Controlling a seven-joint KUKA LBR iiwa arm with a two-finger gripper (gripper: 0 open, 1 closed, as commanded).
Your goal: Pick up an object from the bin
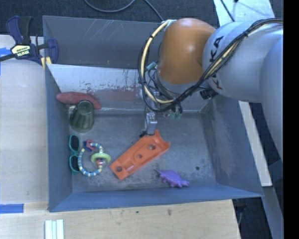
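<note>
Several small things lie scattered on the floor of the grey metal bin (202, 143), some close together or touching but not heaped. In the camera view the arm (249, 59) comes in from the right, its wrist under a rounded orange cover (184, 49) with yellow and black cables (148, 51) looped round it, and the gripper (150, 127) hangs down near the middle of the bin floor. Its tip is at, or just above, the upper right end of an orange plastic piece (138, 157); contact cannot be made out. Whether the gripper is spread or closed cannot be told from this angle, and nothing can be seen held in it. The orange plastic piece is long, flat and bright orange, with a few small round holes along its length and a flared, notched upper end. It lies flat on the floor near the front middle of the bin, slanting from lower left to upper right. A small purple toy animal (173, 179) lies near its lower right, by the front wall. To the left are a ring of coloured beads (92, 161) and teal sunglasses (74, 153) just beside it, and further back a green cup (82, 116) lies next to a dark red object (75, 98) at the back wall.
</note>
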